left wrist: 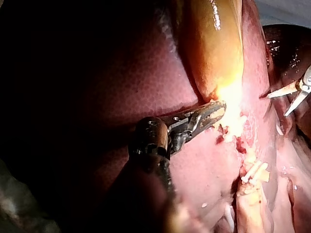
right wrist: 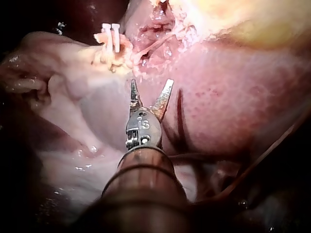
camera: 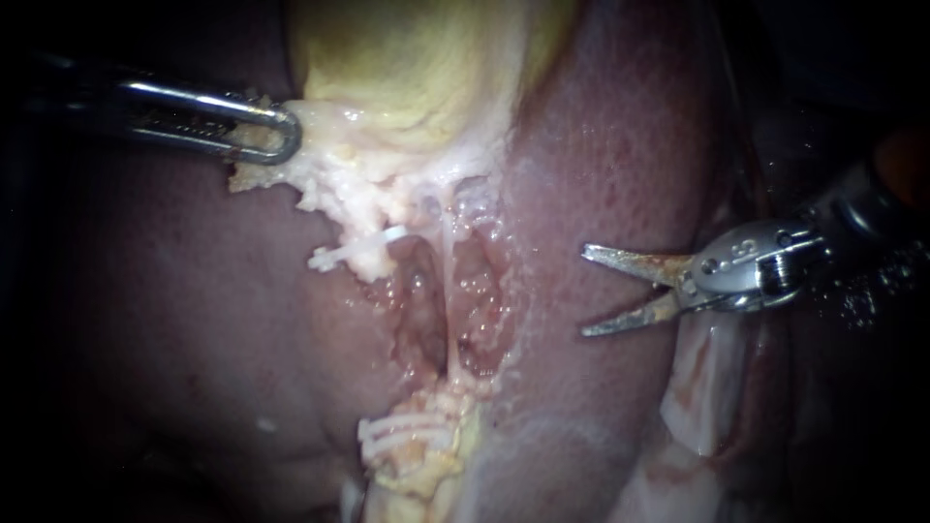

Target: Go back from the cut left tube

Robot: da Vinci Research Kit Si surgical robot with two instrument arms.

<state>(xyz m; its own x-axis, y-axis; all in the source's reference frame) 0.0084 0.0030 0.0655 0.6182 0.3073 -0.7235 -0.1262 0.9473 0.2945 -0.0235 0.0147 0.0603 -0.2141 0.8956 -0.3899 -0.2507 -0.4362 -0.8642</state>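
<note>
While the right instrument [camera: 586,292] is hanging over the liver [camera: 620,165] with its jaws standing wide apart and gripping nothing, the cut left tube [camera: 354,256] is lying well off to its side. One clipped stump is sitting just under the gallbladder [camera: 407,58]. The other is lying lower down, carrying more clips [camera: 402,436], with a bare gap between the two. The left instrument [camera: 276,134] is clamping its jaws on the pale tissue [camera: 320,179] at the gallbladder's foot.

Backing out well is, I judge, a matter of drawing the right instrument straight along its own shaft. That means keeping the open blades off the liver and away from the thin strand [camera: 448,310] crossing the gap, with the left instrument not shifting its grip.

The endoscope view is showing both stumps and the gap at once. The right wrist view is showing only two clips [right wrist: 111,36] ahead of the blades, though it is giving their spread from behind. The left wrist view alone is showing the left jaws' bite from the side.
</note>
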